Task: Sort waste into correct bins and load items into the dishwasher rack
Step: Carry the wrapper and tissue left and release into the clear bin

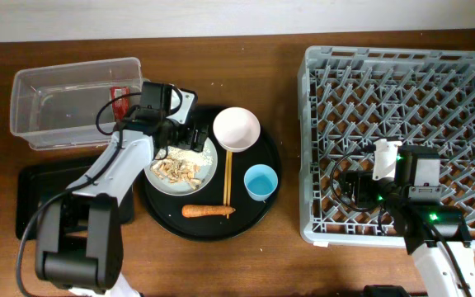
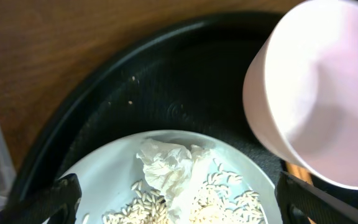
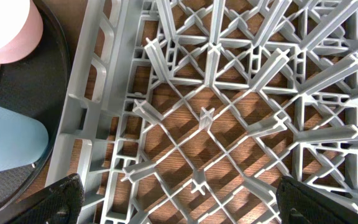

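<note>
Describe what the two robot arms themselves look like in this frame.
Both arms have white links and black joints. The left arm trails a looping black cable near its wrist; the right arm shows a small lit green light, a white block and black cable loops. The left fingertips are black.

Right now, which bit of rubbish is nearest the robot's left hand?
The crumpled white tissue on the plate, beneath the left hand. The carrot and the red wrapper in the tub lie farther off.

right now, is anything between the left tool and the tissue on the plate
Nothing visible does. The open left tool hangs over the crumpled tissue, which lies uncovered on the plate among rice; the white bowl stands off to the side.
</note>
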Controlling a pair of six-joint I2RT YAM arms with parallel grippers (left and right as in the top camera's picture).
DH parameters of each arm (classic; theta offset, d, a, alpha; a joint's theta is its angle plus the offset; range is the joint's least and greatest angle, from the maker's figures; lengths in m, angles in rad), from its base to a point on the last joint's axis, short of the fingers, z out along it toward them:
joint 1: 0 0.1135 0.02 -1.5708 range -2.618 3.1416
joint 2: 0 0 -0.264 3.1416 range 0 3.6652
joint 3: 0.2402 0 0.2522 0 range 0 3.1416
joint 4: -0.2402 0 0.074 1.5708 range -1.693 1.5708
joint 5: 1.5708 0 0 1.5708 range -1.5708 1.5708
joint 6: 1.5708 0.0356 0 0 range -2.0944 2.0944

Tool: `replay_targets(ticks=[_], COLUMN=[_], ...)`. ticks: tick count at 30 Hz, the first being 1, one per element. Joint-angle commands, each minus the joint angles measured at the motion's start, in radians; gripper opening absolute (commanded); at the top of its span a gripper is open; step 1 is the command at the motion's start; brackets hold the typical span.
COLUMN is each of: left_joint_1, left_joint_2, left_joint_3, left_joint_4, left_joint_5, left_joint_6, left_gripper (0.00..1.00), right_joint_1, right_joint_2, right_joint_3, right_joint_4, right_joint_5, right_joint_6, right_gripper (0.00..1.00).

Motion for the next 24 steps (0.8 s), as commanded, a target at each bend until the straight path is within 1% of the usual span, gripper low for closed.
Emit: replay_targets(ticks=[1,3,4,5,6,7,9,10,12,13,16,18,20,22,24], left_joint_1=[0.002,0.002,0.002,0.002,0.002,0.002,0.002,0.002,0.005,0.008,0.032,0.084,0.143,0.213,0.275], left_joint_2=[0.067,0.101,0.107,0.108,0.108,0.108,0.098,0.076,0.008,-0.045,-0.222,-0.306,-0.314,-0.28,-0.228], left_joint_3=[0.013,0.013,0.012,0.012,0.013,0.013,0.015,0.024,0.05,0.06,0.066,0.066,0.066,0.066,0.066], left_joint_4=[-0.002,-0.008,-0.01,-0.015,-0.014,-0.015,-0.017,-0.025,-0.05,-0.056,-0.057,-0.05,-0.041,-0.033,0.008], left_joint_5=[0.01,0.011,0.011,0.011,0.011,0.011,0.011,0.01,0.005,-0.027,-0.177,-0.254,-0.28,-0.286,-0.286], left_joint_6=[-0.017,-0.017,-0.017,-0.017,-0.017,-0.017,-0.017,-0.017,-0.017,-0.017,-0.017,-0.017,-0.017,-0.017,-0.017], left_gripper=[0.89,0.73,0.63,0.52,0.34,0.24,0.06,0.01,0.0,0.0,0.01,0.02,0.06,0.06,0.06], right_joint_1=[0.006,0.006,0.006,0.006,0.006,0.006,0.006,0.006,0.006,0.006,0.006,0.006,0.006,0.006,0.006], right_joint_2=[-0.001,-0.001,-0.001,-0.001,-0.001,-0.001,-0.001,-0.001,-0.001,-0.001,-0.001,-0.001,-0.001,-0.001,-0.001], right_joint_3=[0.018,0.018,0.018,0.018,0.018,0.018,0.018,0.018,0.018,0.018,0.018,0.018,0.018,0.018,0.018], right_joint_4=[0.003,0.003,0.003,0.003,0.003,0.003,0.003,0.003,0.003,0.003,0.003,0.003,0.003,0.002,0.002], right_joint_5=[-0.002,-0.002,-0.002,-0.002,-0.002,-0.002,-0.002,-0.002,-0.002,-0.002,-0.002,-0.002,-0.002,-0.003,-0.003], right_joint_6=[0.008,0.008,0.008,0.008,0.008,0.008,0.008,0.008,0.008,0.008,0.008,0.008,0.008,0.008,0.008], right_gripper=[0.98,0.98,0.98,0.98,0.98,0.98,0.98,0.98,0.98,0.98,0.98,0.98,0.98,0.98,0.98])
